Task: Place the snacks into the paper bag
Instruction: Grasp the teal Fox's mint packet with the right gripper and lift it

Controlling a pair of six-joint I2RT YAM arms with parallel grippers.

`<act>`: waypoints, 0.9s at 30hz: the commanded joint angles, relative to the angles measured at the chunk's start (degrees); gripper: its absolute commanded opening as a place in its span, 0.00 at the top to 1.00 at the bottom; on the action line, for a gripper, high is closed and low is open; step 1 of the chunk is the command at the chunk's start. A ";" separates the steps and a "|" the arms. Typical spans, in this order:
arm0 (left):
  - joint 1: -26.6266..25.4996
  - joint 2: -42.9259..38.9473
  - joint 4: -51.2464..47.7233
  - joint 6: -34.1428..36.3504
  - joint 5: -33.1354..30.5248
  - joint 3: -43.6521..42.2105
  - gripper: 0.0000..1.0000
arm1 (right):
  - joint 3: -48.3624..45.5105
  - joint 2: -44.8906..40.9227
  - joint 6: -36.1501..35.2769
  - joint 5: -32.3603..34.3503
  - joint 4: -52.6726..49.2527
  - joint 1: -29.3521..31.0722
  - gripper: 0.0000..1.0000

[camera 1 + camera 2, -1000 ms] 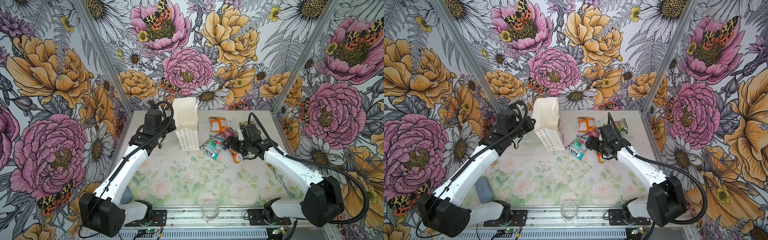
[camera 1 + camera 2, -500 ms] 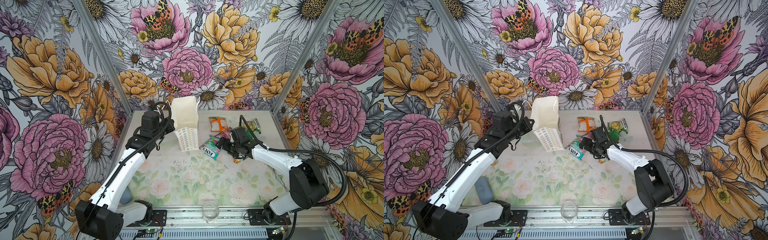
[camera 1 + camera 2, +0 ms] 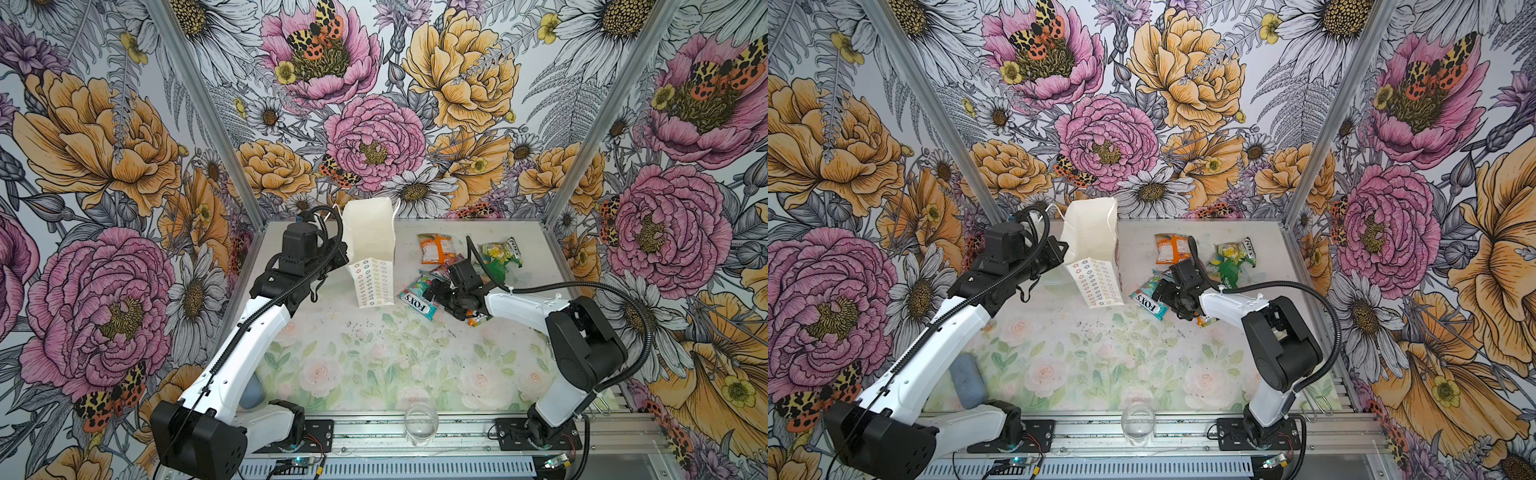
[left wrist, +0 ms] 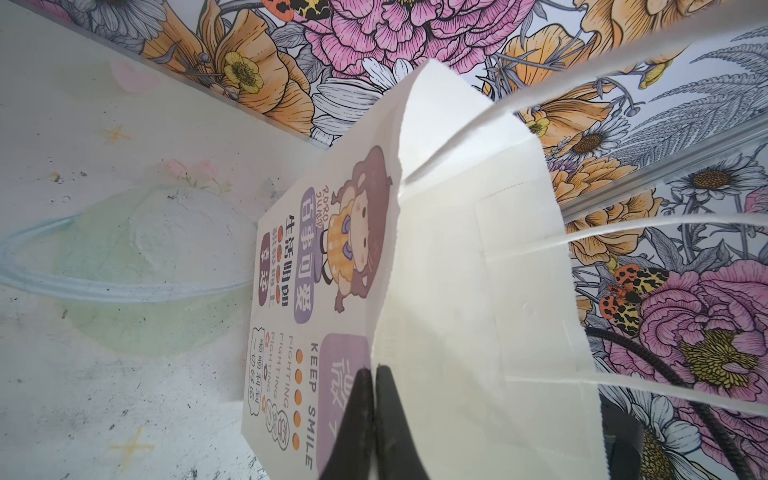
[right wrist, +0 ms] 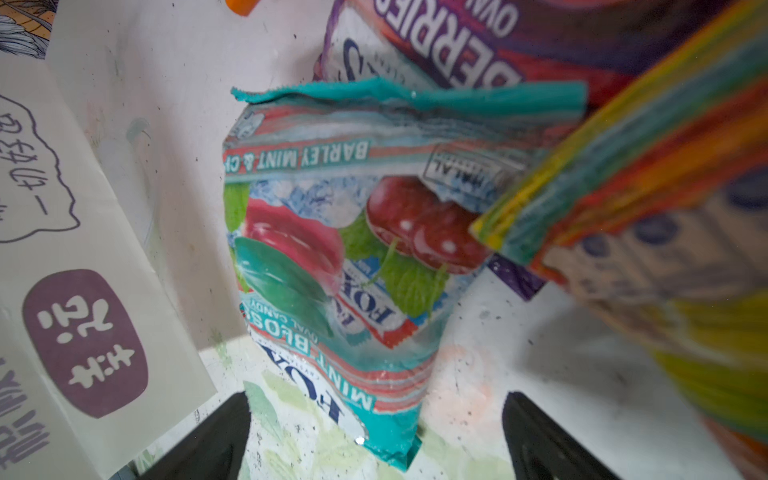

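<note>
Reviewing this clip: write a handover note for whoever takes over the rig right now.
Left gripper: shut on the paper bag rim; the bag stands with its mouth open.
Right gripper: open, fingers on either side of the teal packet, not closed on it.
Snacks: the teal packet, purple packet, orange packet and yellow and green packets lie on the table, right of the bag.
Done: no packet is visible in the bag.
Left: grasp the teal packet, drop it in, then the rest.
</note>
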 commanded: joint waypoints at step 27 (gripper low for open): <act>0.93 4.32 4.79 0.93 1.51 -2.74 1.00 | 3.72 8.09 2.69 4.17 6.21 1.08 0.12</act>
